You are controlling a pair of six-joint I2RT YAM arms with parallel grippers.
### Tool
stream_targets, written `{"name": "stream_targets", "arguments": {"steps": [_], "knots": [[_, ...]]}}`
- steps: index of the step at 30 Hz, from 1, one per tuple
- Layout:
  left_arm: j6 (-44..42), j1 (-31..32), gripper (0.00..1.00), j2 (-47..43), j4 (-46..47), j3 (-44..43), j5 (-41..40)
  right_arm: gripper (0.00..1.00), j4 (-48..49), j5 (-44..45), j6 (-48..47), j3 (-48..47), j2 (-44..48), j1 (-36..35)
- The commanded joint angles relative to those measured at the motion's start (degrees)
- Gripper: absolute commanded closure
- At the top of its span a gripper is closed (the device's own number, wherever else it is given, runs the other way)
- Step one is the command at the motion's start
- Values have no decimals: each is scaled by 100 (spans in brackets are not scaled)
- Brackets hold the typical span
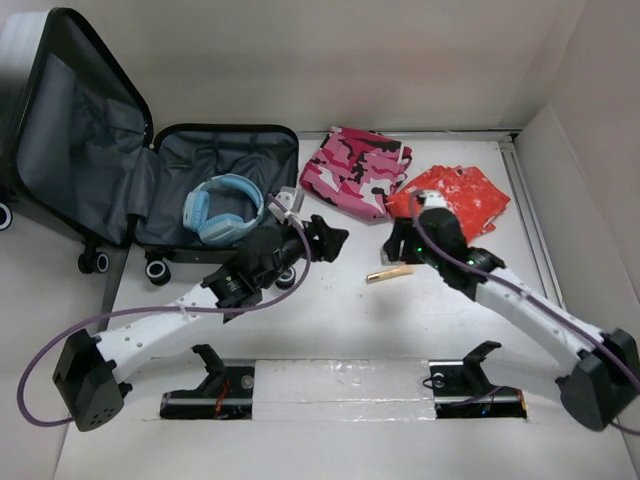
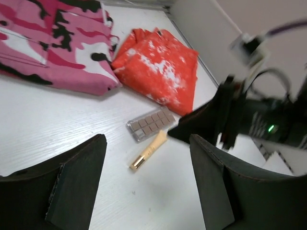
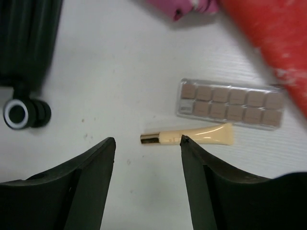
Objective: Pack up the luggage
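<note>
Both arms are out over the table right now and neither one's got anything. The left gripper has its jaws spread wide with nothing between them, hanging just off the front right corner of the luggage and pointing toward the middle of the table. The right gripper is open as well and empty. From its wrist cam I'm looking straight down at a cream-colored tube with a gold cap lying flat on the table, cap end sitting in the gap between the jaws, not touching either finger as far as I can tell. Just beyond the tube is a clear palette of brown squares, close to it but apart. The luggage is at the far left, unzipped and lying open: the lid half is propped up and leaning back, the other half lies flat on its wheels at the table edge with a pair of light blue headphones resting on the grey lining. At the back, right of the case, there's a folded pink camo garment, and a folded orange garment with white splotches right next to it, edges about touching.
</note>
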State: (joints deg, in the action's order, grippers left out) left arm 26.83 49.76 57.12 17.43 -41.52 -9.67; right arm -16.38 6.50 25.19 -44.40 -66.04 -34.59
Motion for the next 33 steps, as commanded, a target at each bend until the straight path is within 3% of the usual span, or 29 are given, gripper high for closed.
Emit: {"name": "stream_targets", "arguments": {"steps": [1,2,5,6,7,9,12,15,18,33], "knots": [[-476,-19,34,307,752,161,1060,38,-435,728,407,-77,687,477],[-555,60,34,595,849,161,1177,39,-436,834,469,-77,872,566],[-889,314,34,1437,902,-118,1178,61,-568,1098,618,-191,1601,883],[-890,315,34,1712,842,-242,1239,78,-568,1099,619,-192,1925,945],[-951,315,34,1993,763,-391,1292,88,-568,1151,619,-261,2067,997],[-1065,315,34,2764,709,-811,1292,98,-568,1152,619,-341,2296,1051],[-1345,315,34,3556,656,-1278,1345,92,-629,924,487,-472,2438,1051],[-1627,315,34,4156,402,-1753,1616,74,-682,870,425,-473,2438,1051],[-1909,367,41,4833,156,-2263,1863,62,-682,730,373,-368,2438,1051],[-2375,667,52,5740,-319,-2625,1468,62,-445,580,206,-253,2271,1051]]}}
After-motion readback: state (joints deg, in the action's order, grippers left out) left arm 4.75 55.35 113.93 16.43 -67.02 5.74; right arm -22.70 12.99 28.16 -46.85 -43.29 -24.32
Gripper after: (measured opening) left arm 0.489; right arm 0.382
